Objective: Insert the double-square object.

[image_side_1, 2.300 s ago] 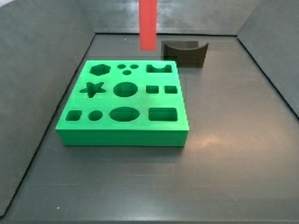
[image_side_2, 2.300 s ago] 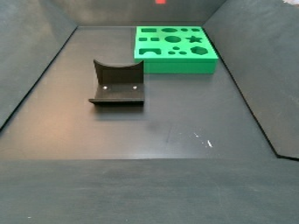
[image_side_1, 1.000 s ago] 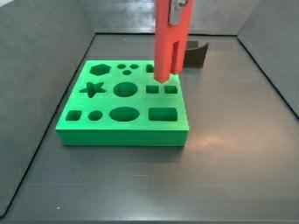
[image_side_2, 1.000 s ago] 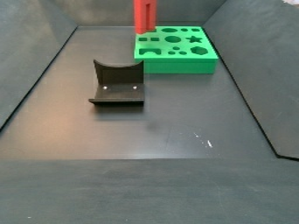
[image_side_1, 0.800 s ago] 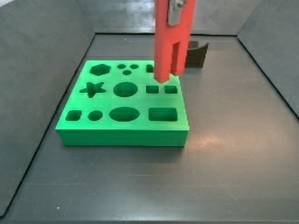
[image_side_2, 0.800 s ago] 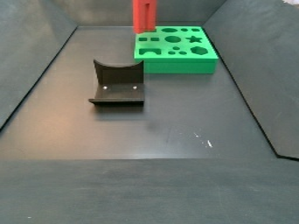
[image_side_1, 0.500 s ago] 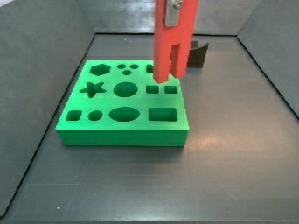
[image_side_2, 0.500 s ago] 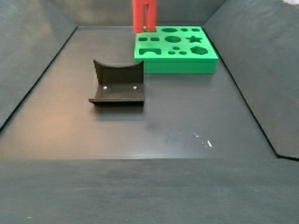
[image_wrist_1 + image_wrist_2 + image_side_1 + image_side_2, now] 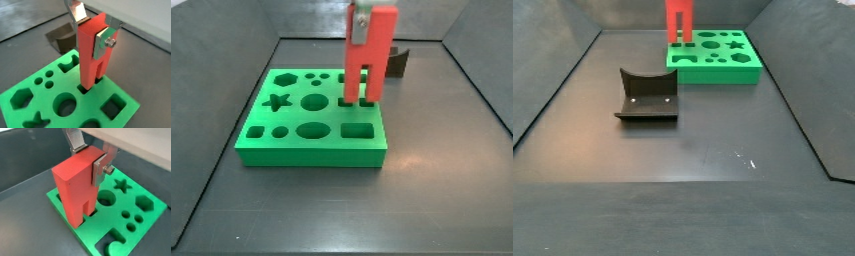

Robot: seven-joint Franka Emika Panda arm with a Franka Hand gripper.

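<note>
My gripper (image 9: 92, 29) clamps the tall red plastic double-square object (image 9: 91, 55) upright, prongs just above twin holes toward three o'clock on the green board (image 9: 311, 140). I'd keep it vertical, pressing straight down gently.

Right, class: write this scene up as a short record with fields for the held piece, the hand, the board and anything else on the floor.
held piece: double-square object, red, upright, prongs at a pair of holes in the board
hand: hand, above the board, silver fingers clamped on the piece's upper end
board: green board, shaped holes, flat on the floor
other: dark curved block, on the floor, apart from the board
</note>
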